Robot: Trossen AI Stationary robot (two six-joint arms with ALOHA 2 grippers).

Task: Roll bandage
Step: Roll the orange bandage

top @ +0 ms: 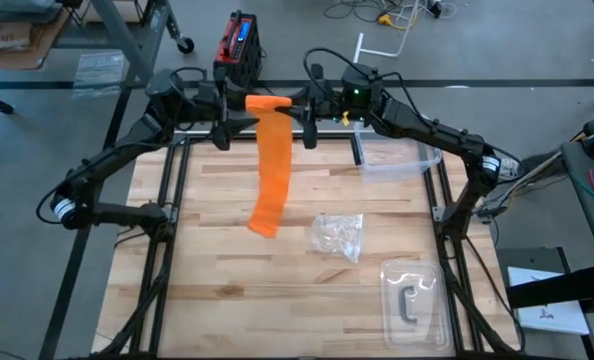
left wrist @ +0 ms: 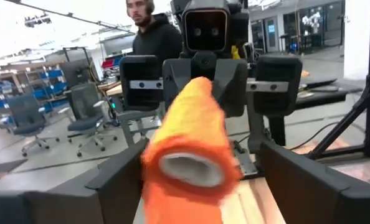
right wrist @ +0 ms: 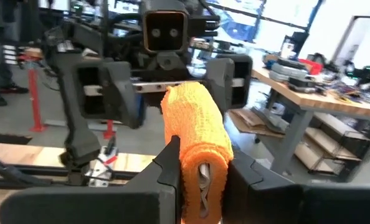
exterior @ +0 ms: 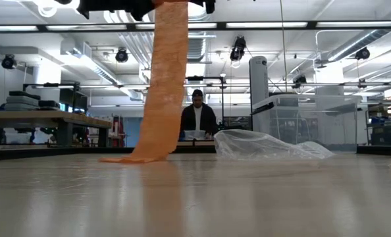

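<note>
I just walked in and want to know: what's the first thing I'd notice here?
The bright orange bandage: its rolled end is held up high between both arms at the table's far edge, and the loose strip hangs down to the wood. The right tool pinches the roll; the left tool stands open around it. Beside the tail lies a crumpled clear wrapper.

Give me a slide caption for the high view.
The right gripper holds the bandage roll aloft at the table's far edge, tail hanging to the wood.

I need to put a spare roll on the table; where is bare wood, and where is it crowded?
Bare wood lies on the left side of the wooden table, left of the hanging orange fabric bandage. It is crowded on the right: the crumpled clear plastic wrapper, a clear plastic tray and a clear plastic container.
</note>
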